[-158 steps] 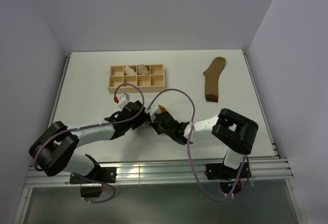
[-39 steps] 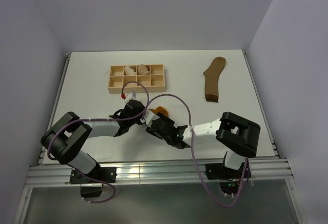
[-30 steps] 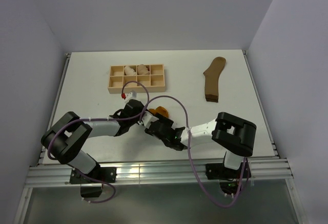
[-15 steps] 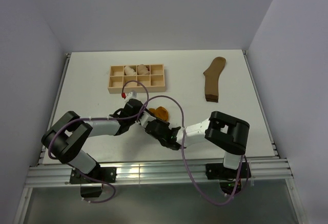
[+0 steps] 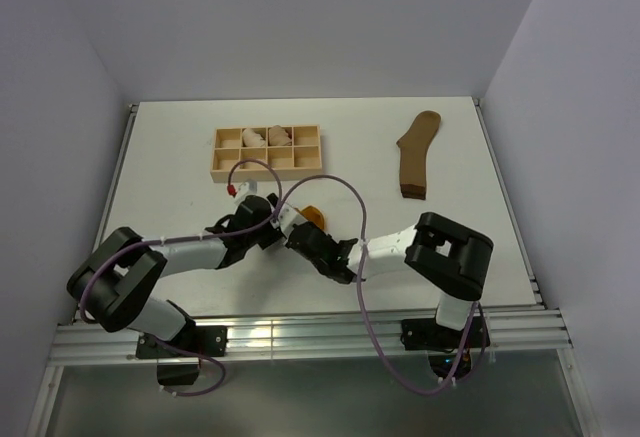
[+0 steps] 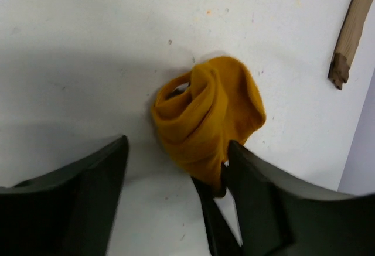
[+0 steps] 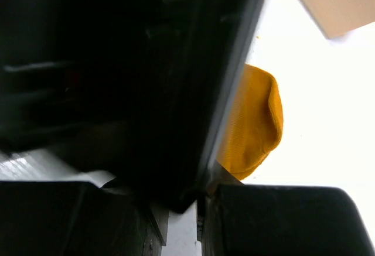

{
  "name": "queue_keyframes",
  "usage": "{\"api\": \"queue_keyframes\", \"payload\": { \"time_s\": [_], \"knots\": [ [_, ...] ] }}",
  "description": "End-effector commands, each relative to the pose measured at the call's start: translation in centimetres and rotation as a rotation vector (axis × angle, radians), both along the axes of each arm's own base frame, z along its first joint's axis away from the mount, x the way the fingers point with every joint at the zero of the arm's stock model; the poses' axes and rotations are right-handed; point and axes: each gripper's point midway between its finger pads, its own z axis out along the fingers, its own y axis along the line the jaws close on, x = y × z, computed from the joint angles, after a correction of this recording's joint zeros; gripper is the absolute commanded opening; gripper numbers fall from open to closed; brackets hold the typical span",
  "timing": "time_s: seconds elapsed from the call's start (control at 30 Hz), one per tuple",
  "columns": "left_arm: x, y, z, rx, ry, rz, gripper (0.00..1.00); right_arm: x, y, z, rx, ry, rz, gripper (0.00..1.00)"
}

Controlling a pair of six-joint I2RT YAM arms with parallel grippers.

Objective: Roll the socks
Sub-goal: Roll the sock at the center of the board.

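The mustard-orange sock [image 6: 205,112] lies bunched into a loose roll on the white table, just ahead of both grippers [image 5: 314,215]. My left gripper [image 6: 176,150] is open, one finger [image 6: 88,191] well clear on the left and the other against the sock's right edge. My right gripper [image 7: 202,200] comes in from below with its jaws nearly together, pinching the sock's near corner [image 7: 252,124]; one thin finger [image 6: 212,221] shows under the bundle. The olive-brown sock [image 5: 415,152] lies flat at the back right, far from both grippers.
A wooden compartment tray [image 5: 265,172] stands at the back left with pale rolled bundles [image 5: 265,138] in two cells. The left gripper's dark body fills most of the right wrist view. Both arms crowd together near the table's middle front.
My left gripper is still open beside the mustard sock. My right gripper has closed in on the sock's near corner. The bundle has shifted slightly away from the arms.
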Motion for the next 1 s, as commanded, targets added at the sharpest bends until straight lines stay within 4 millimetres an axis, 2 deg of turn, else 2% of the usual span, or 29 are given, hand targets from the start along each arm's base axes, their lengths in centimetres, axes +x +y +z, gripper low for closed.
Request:
{"api": "queue_keyframes", "payload": {
  "time_s": [0.0, 0.13, 0.2, 0.33, 0.37, 0.4, 0.43, 0.53, 0.57, 0.63, 0.83, 0.97],
  "knots": [
    [-0.2, 1.1, 0.9, -0.034, 0.001, 0.048, 0.79, -1.5, -0.2, -2.5, 0.071, 0.194, 0.011, 0.0],
    [-0.3, 2.9, 1.2, -0.059, -0.002, 0.111, 0.88, -1.8, 0.0, -2.8, 0.121, 0.267, 0.012, 0.0],
    [-0.1, 3.8, 1.9, -0.082, -0.016, 0.149, 0.9, -2.0, 0.2, -3.0, 0.15, 0.307, 0.018, 0.0],
    [-0.4, 5.5, 2.4, -0.1, -0.047, 0.208, 0.91, -2.4, 0.6, -3.2, 0.234, 0.431, 0.038, 0.0],
    [-0.3, 5.9, 2.6, -0.103, -0.055, 0.219, 0.91, -1.9, 0.4, -3.2, 0.261, 0.457, 0.014, 0.0],
    [-0.2, 6.2, 3.4, -0.119, -0.079, 0.226, 0.91, -2.0, 0.7, -3.1, 0.285, 0.49, 0.025, 0.0],
    [-0.4, 6.3, 3.3, -0.117, -0.085, 0.222, 0.91, -2.6, 1.2, -3.0, 0.321, 0.549, 0.061, 0.0],
    [-0.7, 6.2, 3.7, -0.126, -0.11, 0.189, 0.9, -1.8, 0.9, -2.9, 0.41, 0.644, 0.033, 0.0],
    [-0.8, 6.1, 3.8, -0.122, -0.116, 0.177, 0.89, -2.3, 1.3, -3.0, 0.445, 0.704, 0.046, 0.0],
    [-1.0, 5.9, 3.7, -0.131, -0.118, 0.16, 0.88, -1.5, 0.8, -3.0, 0.484, 0.741, 0.017, 0.0],
    [-1.4, 4.8, 2.9, -0.149, -0.101, 0.101, 0.86, -1.5, 0.8, -2.9, 0.669, 0.931, -0.019, 0.0],
    [-1.3, 4.1, 2.5, -0.165, -0.092, 0.08, 0.84, -1.5, 0.4, -4.0, 0.718, 1.013, -0.065, 0.0]
  ]
}}
